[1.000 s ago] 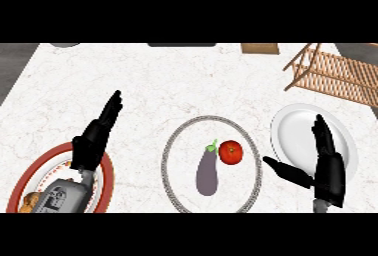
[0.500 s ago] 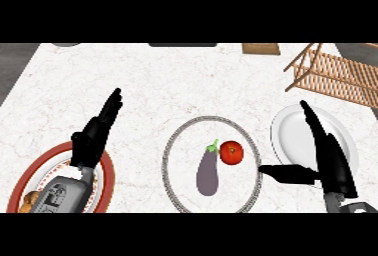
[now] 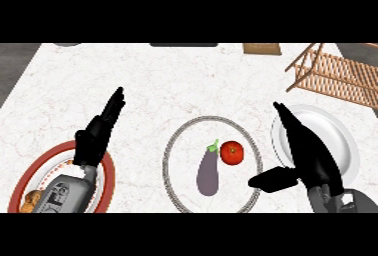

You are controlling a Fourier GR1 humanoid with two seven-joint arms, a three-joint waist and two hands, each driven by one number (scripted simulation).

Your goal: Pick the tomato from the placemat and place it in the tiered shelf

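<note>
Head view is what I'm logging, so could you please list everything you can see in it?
White marbled counter: one, fills the view.
Round grey-rimmed placemat: one, white, centre.
Red tomato: one, on the placemat.
Purple eggplant: one, on the placemat, left of the tomato.
White round plate: one, right.
Red-rimmed plate: one, lower left, bearing a brownish item.
Wooden tiered shelf: one, light brown, upper right.
Left hand: black, open, resting at left.
Right hand: black, open, over the white plate, thumb toward the placemat.
</note>
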